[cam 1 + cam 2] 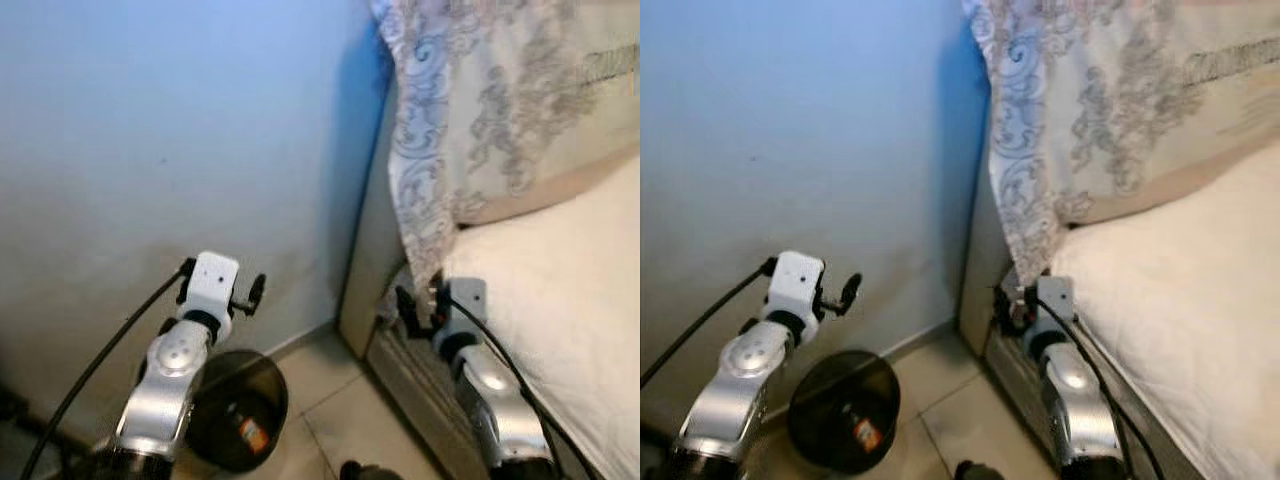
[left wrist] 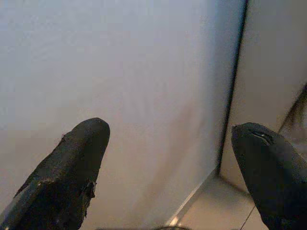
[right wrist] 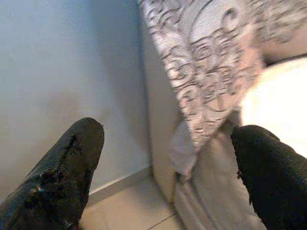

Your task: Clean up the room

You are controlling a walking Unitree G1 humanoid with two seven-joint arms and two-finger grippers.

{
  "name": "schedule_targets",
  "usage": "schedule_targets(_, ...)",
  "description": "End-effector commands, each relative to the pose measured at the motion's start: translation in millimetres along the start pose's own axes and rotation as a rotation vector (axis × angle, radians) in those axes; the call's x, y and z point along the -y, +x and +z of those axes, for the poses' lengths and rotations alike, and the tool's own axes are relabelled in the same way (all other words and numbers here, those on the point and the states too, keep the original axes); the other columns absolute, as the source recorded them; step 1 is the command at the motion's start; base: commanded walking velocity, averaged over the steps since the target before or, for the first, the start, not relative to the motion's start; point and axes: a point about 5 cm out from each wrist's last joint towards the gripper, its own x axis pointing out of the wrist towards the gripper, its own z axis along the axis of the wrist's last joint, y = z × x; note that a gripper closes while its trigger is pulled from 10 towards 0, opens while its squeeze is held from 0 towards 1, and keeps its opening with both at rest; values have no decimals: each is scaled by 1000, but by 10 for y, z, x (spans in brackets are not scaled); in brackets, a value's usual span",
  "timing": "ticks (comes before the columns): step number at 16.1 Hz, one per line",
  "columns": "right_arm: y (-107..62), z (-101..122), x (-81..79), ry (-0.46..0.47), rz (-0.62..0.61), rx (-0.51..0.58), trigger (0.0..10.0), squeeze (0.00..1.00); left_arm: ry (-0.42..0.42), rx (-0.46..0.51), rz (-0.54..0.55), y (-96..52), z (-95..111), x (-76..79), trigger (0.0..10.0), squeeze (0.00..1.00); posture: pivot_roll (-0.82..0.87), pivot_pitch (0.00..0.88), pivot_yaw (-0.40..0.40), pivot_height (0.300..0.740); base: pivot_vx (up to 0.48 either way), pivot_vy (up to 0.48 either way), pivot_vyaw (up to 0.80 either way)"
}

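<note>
Black bin [image 1: 237, 410] on floor beside bed [image 1: 560, 290], some trash inside. Left gripper [image 1: 222, 290] above bin, right gripper [image 3: 168, 158] at bed edge, both spread, empty. Search step; next needs locating litter.

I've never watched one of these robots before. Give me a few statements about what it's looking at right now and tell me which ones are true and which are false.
1. A dark round bin stands on the floor near the wall. True.
2. The bin holds nothing. False: something small and orange lies inside it.
3. The left gripper has its fingers spread apart and grasps nothing. True.
4. The right gripper is clamped on the patterned pillow. False: its fingers are apart and hold nothing; the pillow's corner hangs ahead of them.
5. The patterned pillow lies on the floor. False: it rests on the bed, its corner drooping over the edge.
</note>
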Motion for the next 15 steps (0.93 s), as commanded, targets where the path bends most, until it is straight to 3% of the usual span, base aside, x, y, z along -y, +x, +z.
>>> schedule_targets(1, 4, 30, 8, 0, -2, 14, 10000, 1000, 4, -5, -11, 3, -9, 16, 10000, 239, -4, 0, -11, 740, 0, 0, -800)
schedule_targets(9, 23, 79, 26, -12, -10, 26, 10000, 1000, 21, 40, -6, 22, 47, 15, 10000, 263, -16, 0, -5, 740, 0, 0, -761)
schedule_targets(15, 65, 222, 31, -12, -27, 89, 10000, 1000, 19, 73, 0, 63, 122, -6, 10000, 263, -22, 0, -7, 740, 0, -264, 0)
